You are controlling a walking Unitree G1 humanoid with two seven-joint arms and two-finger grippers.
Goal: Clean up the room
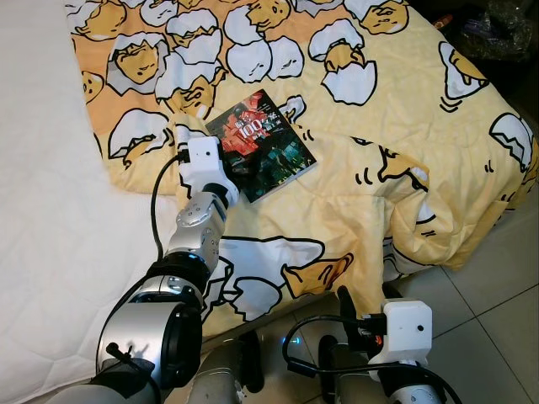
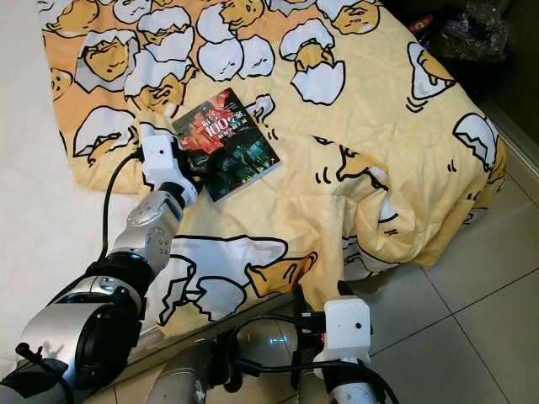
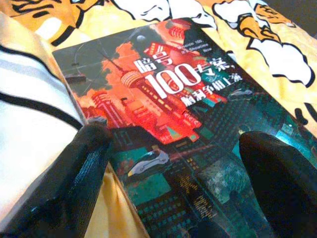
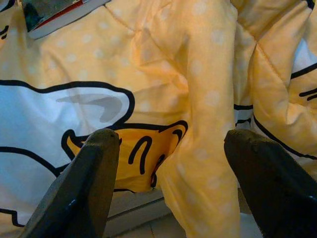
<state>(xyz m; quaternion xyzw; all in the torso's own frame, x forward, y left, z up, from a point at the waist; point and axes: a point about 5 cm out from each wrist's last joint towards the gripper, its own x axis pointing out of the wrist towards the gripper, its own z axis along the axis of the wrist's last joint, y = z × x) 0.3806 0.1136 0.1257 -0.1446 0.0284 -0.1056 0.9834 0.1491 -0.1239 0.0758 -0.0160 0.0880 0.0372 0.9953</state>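
On the bed, a paperback book (image 1: pixel 260 145) with a red-and-teal city cover marked "100" lies flat on the yellow egg-print duvet (image 1: pixel 396 109), and the left tool (image 3: pixel 173 188) sits at its near corner, its 2 black fingers (image 3: pixel 84 168) spread wide over the cover and gripping nothing. The right tool (image 4: pixel 168 183) hangs low at the bed's edge, also spread wide, facing only folds of duvet. The likely risks: the flat book offers no edge to pinch, so closing fingers may slide it away, or catch soft duvet with it.
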